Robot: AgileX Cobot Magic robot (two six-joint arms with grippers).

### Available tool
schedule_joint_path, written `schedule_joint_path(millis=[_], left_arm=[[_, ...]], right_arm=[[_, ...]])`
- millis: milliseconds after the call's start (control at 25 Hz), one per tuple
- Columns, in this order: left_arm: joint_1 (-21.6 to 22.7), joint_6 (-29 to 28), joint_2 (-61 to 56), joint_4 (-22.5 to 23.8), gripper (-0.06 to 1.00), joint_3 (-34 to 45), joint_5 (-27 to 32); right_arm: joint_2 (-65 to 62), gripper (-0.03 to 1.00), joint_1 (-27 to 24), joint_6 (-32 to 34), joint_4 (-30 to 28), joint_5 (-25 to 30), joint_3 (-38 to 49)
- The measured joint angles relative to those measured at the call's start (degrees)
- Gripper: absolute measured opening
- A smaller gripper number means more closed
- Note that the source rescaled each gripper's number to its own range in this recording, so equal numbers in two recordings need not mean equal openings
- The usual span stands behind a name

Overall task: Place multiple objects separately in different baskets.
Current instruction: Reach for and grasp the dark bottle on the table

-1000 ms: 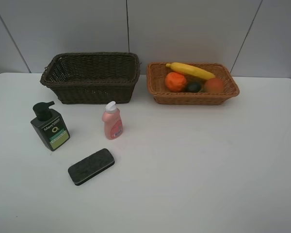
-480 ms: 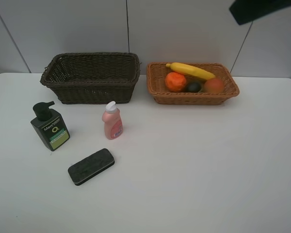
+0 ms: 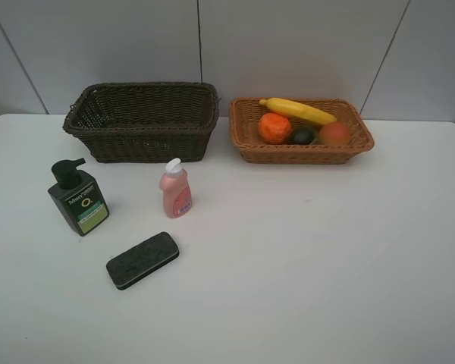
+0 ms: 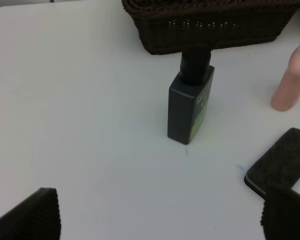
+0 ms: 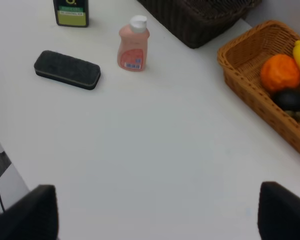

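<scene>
On the white table stand a dark green pump bottle (image 3: 78,199) and a small pink bottle (image 3: 175,189), with a black felt eraser (image 3: 142,259) lying in front of them. Behind them the dark brown basket (image 3: 144,86) is empty. The light tan basket (image 3: 303,156) holds a banana (image 3: 297,111), an orange (image 3: 274,127), a mangosteen (image 3: 302,136) and a red-orange fruit (image 3: 334,133). Neither gripper shows in the exterior view. My left gripper (image 4: 160,215) hangs open above the table, short of the pump bottle (image 4: 190,105). My right gripper (image 5: 155,212) is open over bare table, well back from the eraser (image 5: 66,69).
A grey panelled wall rises right behind the baskets. In the left wrist view the pink bottle (image 4: 291,82) and eraser (image 4: 280,165) lie to one side of the pump bottle. The right wrist view shows the table's near edge (image 5: 5,165).
A dark piece of an arm that showed at the top right of the exterior view half a second ago is gone from it. No object has moved.
</scene>
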Motion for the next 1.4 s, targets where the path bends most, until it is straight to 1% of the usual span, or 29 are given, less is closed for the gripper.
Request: schedule_joint_path(millis=[120,240,320,480,560,680,920,1040,1120,1200,1280,1400], left_arm=[[0.0,0.0,0.0,0.0,1.0,0.0,0.0],[0.0,0.0,0.0,0.0,1.0,0.0,0.0],[0.0,0.0,0.0,0.0,1.0,0.0,0.0],[0.0,0.0,0.0,0.0,1.0,0.0,0.0],[0.0,0.0,0.0,0.0,1.0,0.0,0.0],[0.0,0.0,0.0,0.0,1.0,0.0,0.0],[0.0,0.0,0.0,0.0,1.0,0.0,0.0],[0.0,0.0,0.0,0.0,1.0,0.0,0.0],[0.0,0.0,0.0,0.0,1.0,0.0,0.0],[0.0,0.0,0.0,0.0,1.0,0.0,0.0],[0.0,0.0,0.0,0.0,1.0,0.0,0.0],[0.0,0.0,0.0,0.0,1.0,0.0,0.0]], right_arm=[[-5.4,1.0,0.0,0.0,0.4,-1.9,6.1],[-9.5,1.0,0.0,0.0,1.0,-6.9,12.1],[-10.7,1.0,0.0,0.0,1.0,-8.8,14.7],[-11.1,1.0,-0.1,0.0,1.1,-9.2,16.5],[-11.1,1.0,-1.3,0.0,1.2,-9.5,16.5],[-11.5,1.0,-5.7,0.0,1.4,-9.5,16.5],[-18.4,1.0,-18.7,-0.2,2.7,-9.6,16.5],[-22.3,1.0,-24.2,-0.2,3.0,-9.5,16.5],[-23.1,1.0,-27.3,-0.2,3.7,-8.9,16.5],[-23.2,1.0,-30.1,0.0,5.1,-7.0,16.8],[-23.3,1.0,-32.2,0.0,7.3,-5.3,17.4],[-23.3,1.0,-35.1,1.0,7.7,-4.8,17.6]])
